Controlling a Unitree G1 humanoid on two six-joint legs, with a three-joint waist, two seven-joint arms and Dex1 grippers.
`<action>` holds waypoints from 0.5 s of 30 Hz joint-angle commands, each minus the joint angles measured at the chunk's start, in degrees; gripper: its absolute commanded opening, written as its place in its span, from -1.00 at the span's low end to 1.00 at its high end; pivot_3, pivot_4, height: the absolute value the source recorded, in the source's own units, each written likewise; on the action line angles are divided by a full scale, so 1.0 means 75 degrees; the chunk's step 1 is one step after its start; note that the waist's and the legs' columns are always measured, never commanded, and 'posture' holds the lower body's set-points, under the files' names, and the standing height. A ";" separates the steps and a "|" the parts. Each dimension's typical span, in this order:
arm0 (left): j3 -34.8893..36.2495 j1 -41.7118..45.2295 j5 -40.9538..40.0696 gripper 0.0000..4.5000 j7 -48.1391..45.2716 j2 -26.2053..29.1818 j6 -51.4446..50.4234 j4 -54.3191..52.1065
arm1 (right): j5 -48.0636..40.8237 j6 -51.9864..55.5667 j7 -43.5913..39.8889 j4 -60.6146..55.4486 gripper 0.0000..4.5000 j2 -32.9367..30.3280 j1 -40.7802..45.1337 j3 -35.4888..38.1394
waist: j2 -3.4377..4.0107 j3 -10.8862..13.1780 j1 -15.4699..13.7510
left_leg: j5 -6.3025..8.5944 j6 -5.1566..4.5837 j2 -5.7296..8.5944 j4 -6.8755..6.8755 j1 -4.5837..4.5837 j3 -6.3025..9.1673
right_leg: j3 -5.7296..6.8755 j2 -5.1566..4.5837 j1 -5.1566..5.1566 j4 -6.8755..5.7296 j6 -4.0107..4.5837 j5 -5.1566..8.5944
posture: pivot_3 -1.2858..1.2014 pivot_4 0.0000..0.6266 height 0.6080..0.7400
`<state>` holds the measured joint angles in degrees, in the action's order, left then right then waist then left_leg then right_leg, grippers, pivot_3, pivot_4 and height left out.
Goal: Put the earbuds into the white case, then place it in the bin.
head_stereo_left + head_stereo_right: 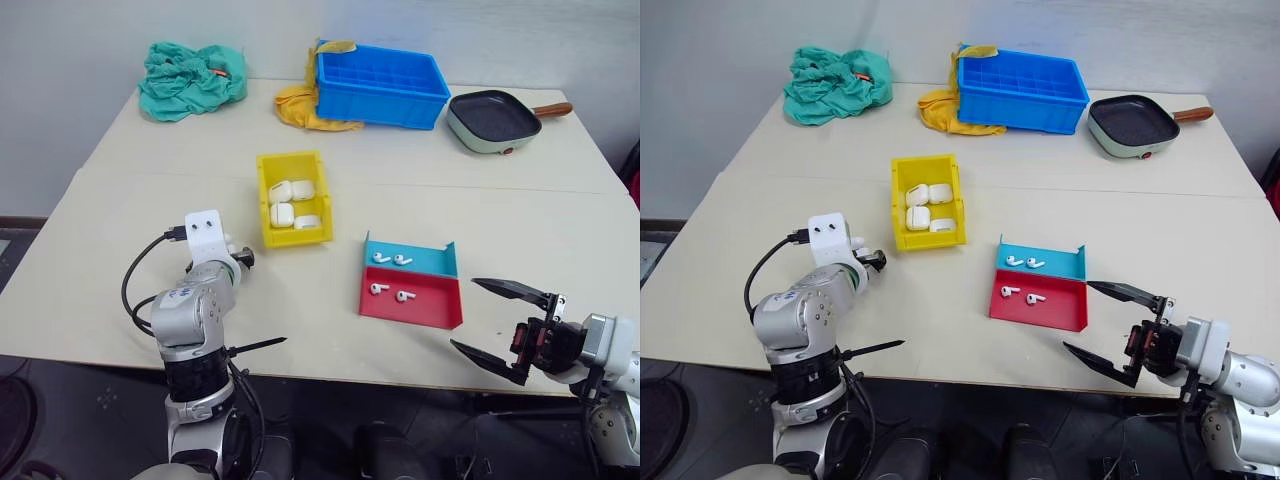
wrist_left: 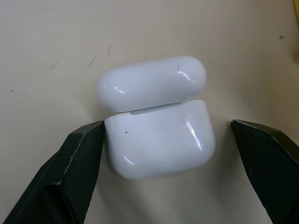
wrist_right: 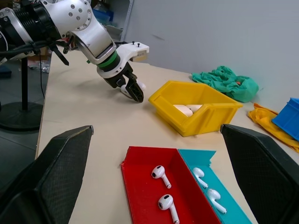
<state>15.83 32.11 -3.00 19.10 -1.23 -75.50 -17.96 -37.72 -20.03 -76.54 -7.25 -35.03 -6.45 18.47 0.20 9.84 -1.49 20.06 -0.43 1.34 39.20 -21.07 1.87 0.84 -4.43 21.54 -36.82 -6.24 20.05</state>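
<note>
Lower right of frame, your right gripper (image 1: 505, 325) hangs wide open and empty over the table (image 1: 120, 290) near its edge. Lower left, your left gripper (image 2: 163, 154) stands fully spread around the white case (image 2: 156, 119), lid up, one finger (image 2: 79, 158) touching its side. Close squarely on the body, below the hinge, so the lid stays free. Mid-frame, earbuds (image 1: 390, 292) wait in the red tray (image 1: 440, 310); above, the bin (image 1: 265, 165).

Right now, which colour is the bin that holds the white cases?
Bright yellow bin; the left eye view shows it best.
</note>
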 commanded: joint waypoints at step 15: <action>0.0167 -0.0412 0.0240 0.25 -0.0390 0.0089 -0.0143 -0.0649 | 0.0025 0.0827 0.1058 -0.1493 1.00 -0.0277 -0.0057 0.0042 | 0.0001 0.0000 0.0025 | 0.0000 0.0001 -0.0001 -0.0002 0.0001 -0.0001 | -0.0002 0.0001 0.0002 -0.0005 0.0000 0.0000 | 0.03 -0.52 1.00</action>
<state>16.64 30.55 -1.22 17.43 -1.38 -76.60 -20.45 -37.01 -15.13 -70.29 -15.18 -36.17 -7.18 18.35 0.21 9.83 -1.31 20.06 -0.42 1.33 39.19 -21.06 1.87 0.83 -4.42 21.56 -36.86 -6.24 20.05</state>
